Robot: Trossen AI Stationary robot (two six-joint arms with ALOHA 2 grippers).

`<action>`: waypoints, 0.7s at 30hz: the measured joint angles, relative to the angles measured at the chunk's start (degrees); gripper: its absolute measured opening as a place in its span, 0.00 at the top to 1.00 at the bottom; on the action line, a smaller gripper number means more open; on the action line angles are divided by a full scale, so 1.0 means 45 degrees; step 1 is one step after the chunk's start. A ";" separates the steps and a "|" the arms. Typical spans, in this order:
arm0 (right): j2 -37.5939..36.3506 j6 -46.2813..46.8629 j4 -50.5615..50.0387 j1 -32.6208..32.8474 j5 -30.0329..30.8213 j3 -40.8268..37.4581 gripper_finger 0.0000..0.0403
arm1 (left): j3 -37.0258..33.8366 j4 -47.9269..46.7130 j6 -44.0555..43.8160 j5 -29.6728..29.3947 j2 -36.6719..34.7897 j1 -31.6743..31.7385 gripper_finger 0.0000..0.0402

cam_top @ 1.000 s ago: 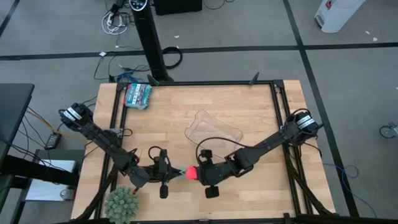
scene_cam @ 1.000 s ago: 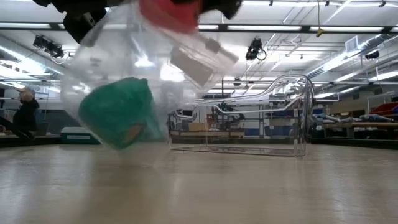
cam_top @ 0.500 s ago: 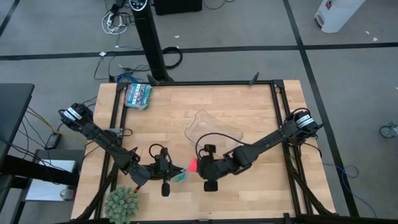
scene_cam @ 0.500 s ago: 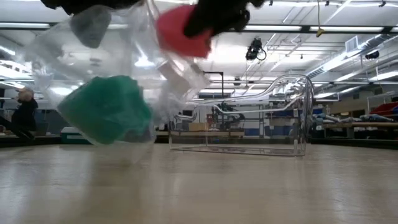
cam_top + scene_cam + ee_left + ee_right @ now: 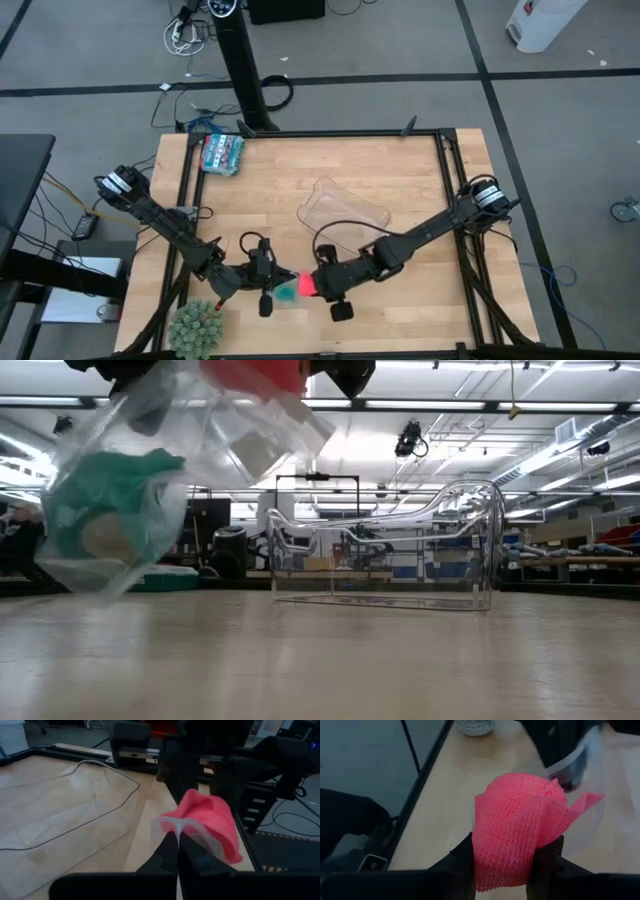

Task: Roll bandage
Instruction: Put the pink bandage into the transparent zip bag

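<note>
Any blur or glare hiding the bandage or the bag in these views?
Low view: clear bag is motion-smeared, ceiling lights glaring through it; bandage cropped at the frame's top. Right wrist view: bandage sharp, bag edge blurred. Left wrist view: clear tray shows faint reflections. High view: even light, no glare.

We are in a large robotics lab or workshop: a wooden surface (image 5: 400, 180) in a black metal frame stands on a smooth grey floor, cables (image 5: 190, 30) trail across the floor, and long ceiling strip lights (image 5: 480, 404) hang over distant workbenches (image 5: 580, 565).
</note>
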 joint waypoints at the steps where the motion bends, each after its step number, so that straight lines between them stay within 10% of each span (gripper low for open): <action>1: 0.0000 -0.0008 0.0034 0.0000 -0.0160 0.0000 0.72 | 0.0000 -0.0008 0.0000 0.0025 0.0000 0.0001 0.99; 6: 0.0000 -0.0178 -0.0153 -0.0067 0.1010 0.0000 0.72 | 0.0000 0.0009 0.0003 0.0015 0.0000 0.0010 0.99; 10: 0.0000 -0.0633 0.0419 -0.0331 -0.1370 0.0000 0.72 | -0.0005 0.0129 0.0015 0.0327 0.0001 -0.0010 0.99; 14: 0.0019 -0.0443 0.0251 -0.0330 0.0426 0.0000 0.72 | -0.0007 0.0262 0.0218 0.0295 -0.0005 0.0022 0.99; 18: 0.0015 -0.0459 0.0301 -0.0636 -0.1760 0.0000 0.72 | -0.0024 0.0270 0.0408 0.0380 0.0005 0.0005 0.99; 21: -0.0056 0.0521 -0.0384 -0.0517 0.0926 0.0005 0.72 | -0.0024 0.0507 0.0884 0.0335 0.0005 0.0039 0.99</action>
